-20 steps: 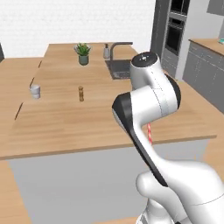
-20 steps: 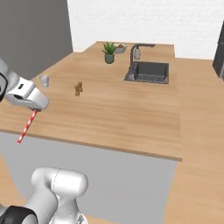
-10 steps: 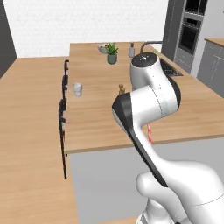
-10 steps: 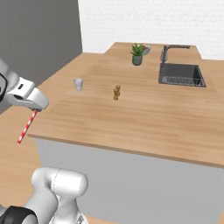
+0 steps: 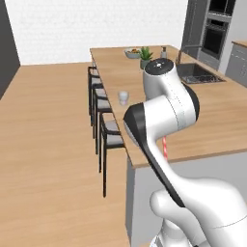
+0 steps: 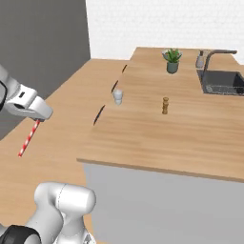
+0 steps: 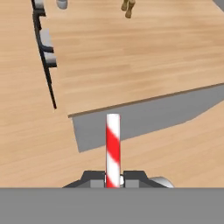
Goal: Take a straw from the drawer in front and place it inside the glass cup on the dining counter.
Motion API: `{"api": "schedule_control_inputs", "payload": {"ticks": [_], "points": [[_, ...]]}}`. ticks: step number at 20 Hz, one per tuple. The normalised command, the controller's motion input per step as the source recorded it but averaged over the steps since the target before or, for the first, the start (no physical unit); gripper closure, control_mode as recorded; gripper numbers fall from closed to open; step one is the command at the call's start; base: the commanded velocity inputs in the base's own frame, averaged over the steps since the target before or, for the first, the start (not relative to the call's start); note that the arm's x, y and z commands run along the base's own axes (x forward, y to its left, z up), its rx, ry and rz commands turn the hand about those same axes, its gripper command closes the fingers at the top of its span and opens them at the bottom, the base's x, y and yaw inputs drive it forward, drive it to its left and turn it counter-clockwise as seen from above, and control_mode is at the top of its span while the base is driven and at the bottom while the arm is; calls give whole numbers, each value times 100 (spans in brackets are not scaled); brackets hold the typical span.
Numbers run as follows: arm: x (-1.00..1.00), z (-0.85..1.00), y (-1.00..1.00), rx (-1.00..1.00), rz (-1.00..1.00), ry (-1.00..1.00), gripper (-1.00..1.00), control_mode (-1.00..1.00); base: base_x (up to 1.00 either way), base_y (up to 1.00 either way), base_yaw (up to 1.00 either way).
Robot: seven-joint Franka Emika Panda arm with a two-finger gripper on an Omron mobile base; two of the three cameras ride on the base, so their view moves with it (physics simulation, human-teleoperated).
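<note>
My gripper (image 6: 38, 119) is shut on the red-and-white striped straw (image 6: 28, 138), which hangs down and to the left from it over the wood floor, left of the dining counter (image 6: 181, 136). In the hand view the straw (image 7: 113, 146) rises straight from between the closed fingertips of the gripper (image 7: 113, 177) and points toward the counter's near edge (image 7: 140, 101). A short piece of straw (image 5: 165, 146) peeks out behind my arm. The glass cup (image 6: 117, 96) stands upright near the counter's left edge, also seen as the cup (image 5: 124, 97) and cup (image 7: 62, 3). The drawer is out of view.
A brown shaker (image 6: 165, 105) stands mid-counter. A potted plant (image 6: 172, 60), a soap bottle (image 6: 200, 59) and a sink with faucet (image 6: 221, 81) sit further back. Dark stools (image 5: 103, 120) line the counter's left side. A bowl (image 5: 131, 52) rests at the far end.
The whole picture has shifted as the base drove and turned: the counter now lies to the right. The straw stays clamped in the shut gripper.
</note>
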Motion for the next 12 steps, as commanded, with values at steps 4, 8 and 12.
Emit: {"api": "schedule_control_inputs", "payload": {"ticks": [4,8,12], "points": [[0,0,0,0,0,0,100,100,38,99,-31],[0,0,0,0,0,0,100,100,32,92,-38],[0,0,0,0,0,0,100,100,36,77,-45]]}}
